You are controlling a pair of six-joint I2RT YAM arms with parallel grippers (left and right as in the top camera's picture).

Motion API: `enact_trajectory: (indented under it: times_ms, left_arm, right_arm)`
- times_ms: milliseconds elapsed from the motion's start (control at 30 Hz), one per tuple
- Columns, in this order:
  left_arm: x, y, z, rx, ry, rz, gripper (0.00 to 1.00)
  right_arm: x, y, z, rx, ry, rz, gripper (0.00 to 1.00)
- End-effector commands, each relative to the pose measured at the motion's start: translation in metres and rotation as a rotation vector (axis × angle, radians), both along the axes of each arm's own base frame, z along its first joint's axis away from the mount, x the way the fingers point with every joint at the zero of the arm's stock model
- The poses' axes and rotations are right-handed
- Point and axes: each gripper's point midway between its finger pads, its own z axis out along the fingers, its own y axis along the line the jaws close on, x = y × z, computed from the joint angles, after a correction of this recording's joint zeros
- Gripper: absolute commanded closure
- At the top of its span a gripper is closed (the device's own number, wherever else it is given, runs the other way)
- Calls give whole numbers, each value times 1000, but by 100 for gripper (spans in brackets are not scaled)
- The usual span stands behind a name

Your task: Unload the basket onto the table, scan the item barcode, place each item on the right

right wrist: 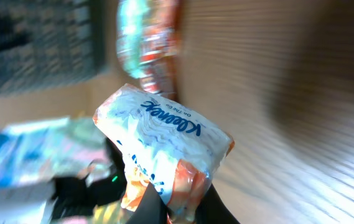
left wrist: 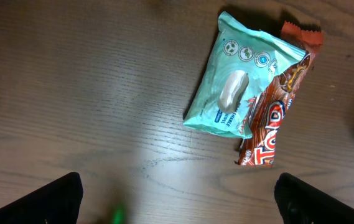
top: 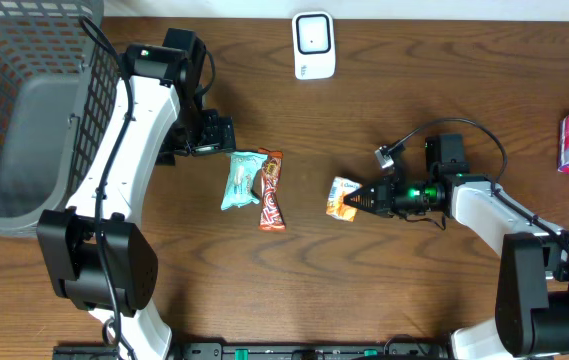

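White-and-orange plastic tissue pack [top: 341,196] is sitting clamped in the tips of the right pincer [top: 358,200]. Left pincer [left wrist: 177,198] is hanging released, with a teal plastic packet [left wrist: 236,78] and brown candy bar [left wrist: 275,115] lying just ahead of it.

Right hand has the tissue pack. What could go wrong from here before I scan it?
1. The right hand pinches only one end of the Kleenex pack; the soft wrapper could slip or twist.
2. No barcode is visible on the faces shown, so it may reach the white scanner facing the wrong way.
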Motion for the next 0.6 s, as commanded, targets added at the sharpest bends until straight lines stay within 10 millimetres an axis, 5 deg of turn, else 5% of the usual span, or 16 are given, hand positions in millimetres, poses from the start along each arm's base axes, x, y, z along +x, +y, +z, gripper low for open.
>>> enact_trajectory:
  times_ms: [0, 233, 567]
  left_arm:
    - [-1, 3, 2, 9, -5, -6, 2]
    - [-1, 3, 2, 9, -5, -6, 2]
    - [-1, 3, 2, 9, -5, -6, 2]
  right_arm:
    - [-18, 17, 37, 243, -155, 153, 99]
    - [-38, 33, 62, 401, -294, 274, 99]
    - [-42, 40, 55, 362, -280, 297, 99]
